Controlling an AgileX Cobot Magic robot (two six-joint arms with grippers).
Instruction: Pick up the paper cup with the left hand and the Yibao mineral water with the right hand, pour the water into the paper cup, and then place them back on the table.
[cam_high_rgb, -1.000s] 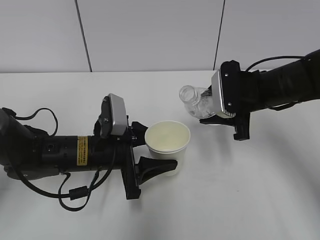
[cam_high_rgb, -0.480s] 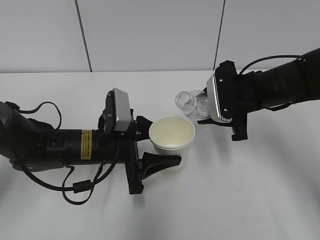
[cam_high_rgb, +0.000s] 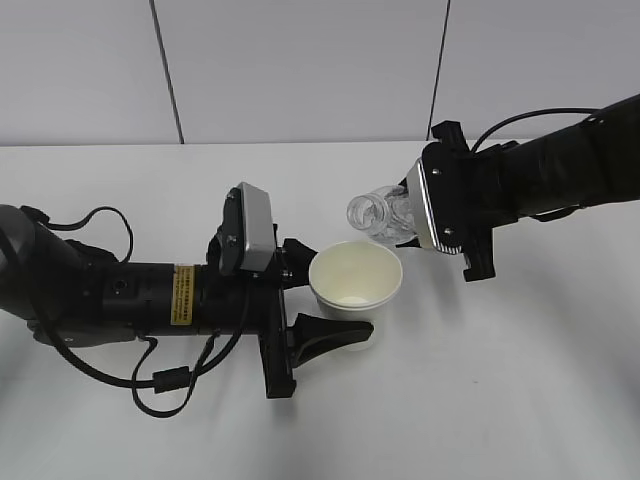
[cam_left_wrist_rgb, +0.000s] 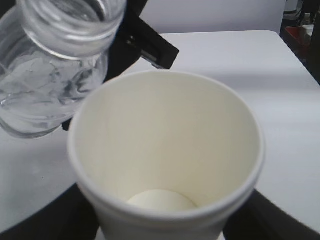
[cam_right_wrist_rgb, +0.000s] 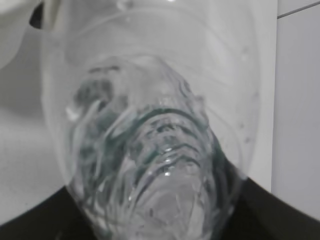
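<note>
Since a sec ago, L jaws (cam_high_rgb: 335, 300) w/ paper cup (cam_high_rgb: 355, 283) clamped slid right; R jaws (cam_high_rgb: 440, 232) clamped on Yibao mineral water (cam_high_rgb: 383, 213) tipped lower; mouth just beside rim, both above worktop (cam_high_rgb: 520, 400); risk: mouth sits outside rim, water cd spill.

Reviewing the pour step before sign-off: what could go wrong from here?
1. The bottle mouth sits beside the cup rim, not clearly over it; water might land on the table.
2. The cup is held only by the left fingers; added weight could tilt it.
</note>
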